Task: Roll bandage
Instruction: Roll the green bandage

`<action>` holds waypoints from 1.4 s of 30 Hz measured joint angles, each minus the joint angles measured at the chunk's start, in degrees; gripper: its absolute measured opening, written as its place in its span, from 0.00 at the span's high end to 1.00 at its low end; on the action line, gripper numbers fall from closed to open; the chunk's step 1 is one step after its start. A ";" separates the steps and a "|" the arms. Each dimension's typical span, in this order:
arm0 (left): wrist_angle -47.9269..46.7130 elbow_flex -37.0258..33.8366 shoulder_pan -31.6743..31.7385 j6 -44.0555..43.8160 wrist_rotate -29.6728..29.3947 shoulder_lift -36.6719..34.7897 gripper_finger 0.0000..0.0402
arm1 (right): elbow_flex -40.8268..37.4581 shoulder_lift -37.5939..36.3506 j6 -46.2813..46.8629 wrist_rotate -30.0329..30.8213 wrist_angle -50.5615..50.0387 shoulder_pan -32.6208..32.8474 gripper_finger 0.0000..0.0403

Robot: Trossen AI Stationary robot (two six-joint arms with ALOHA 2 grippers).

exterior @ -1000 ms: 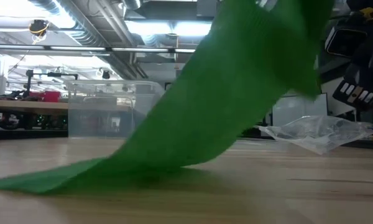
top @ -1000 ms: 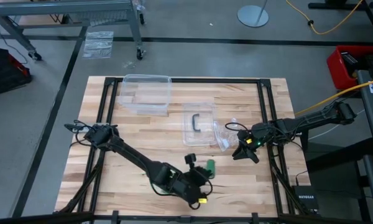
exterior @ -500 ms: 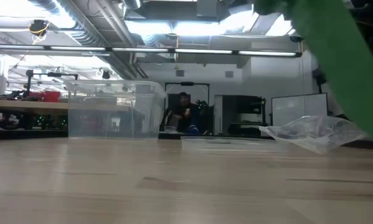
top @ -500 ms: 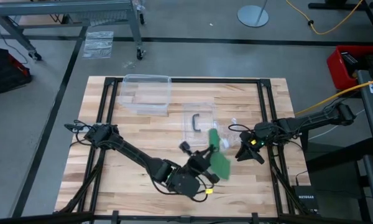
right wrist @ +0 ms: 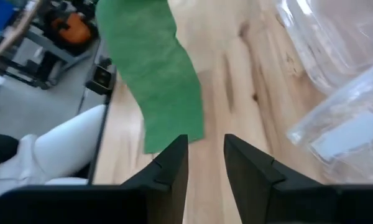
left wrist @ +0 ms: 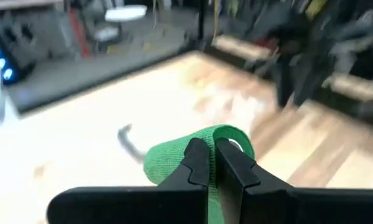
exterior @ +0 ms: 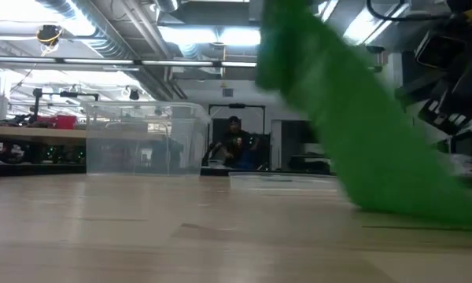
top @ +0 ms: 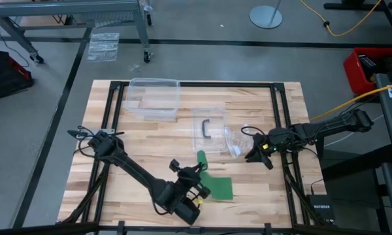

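High view: bandage [top: 213, 184], unrolled strip on the table's front middle, one end lifted by the left gripper [top: 197, 175]. Left wrist view: fingers clamped on a folded loop, perhaps the first turn. Right gripper [top: 255, 155], waiting half-open, empty. Rolling barely begun.

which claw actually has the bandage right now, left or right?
The left claw, near the table's front edge, is shut on the green bandage, which trails onto the wood. The right claw holds nothing, its fingers apart near the clear plastic bag.
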 joint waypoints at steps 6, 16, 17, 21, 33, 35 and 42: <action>-5.56 -0.04 -0.56 -7.40 5.05 4.48 1.00 | 0.00 4.92 3.20 2.54 1.56 0.00 0.73; -22.41 -0.19 -4.24 -28.20 10.58 7.96 1.00 | 0.00 16.42 5.26 2.25 14.48 2.68 0.73; -23.85 -0.42 -4.87 -30.41 10.87 7.97 1.00 | 0.00 18.06 5.71 2.93 16.30 3.82 0.73; -25.12 -2.84 -7.00 -36.79 13.06 8.03 1.00 | 0.00 25.11 7.95 6.83 23.90 8.59 0.73; -22.79 -9.50 -9.84 -43.00 14.77 8.12 1.00 | 3.98 47.65 12.55 14.68 42.11 16.37 0.78; -21.74 -10.73 -10.06 -43.08 14.91 8.12 1.00 | 7.02 50.84 11.85 14.70 42.05 16.89 0.82; -16.81 -13.92 -10.19 -42.78 15.06 8.12 1.00 | 18.40 59.99 7.58 14.16 37.17 16.92 0.92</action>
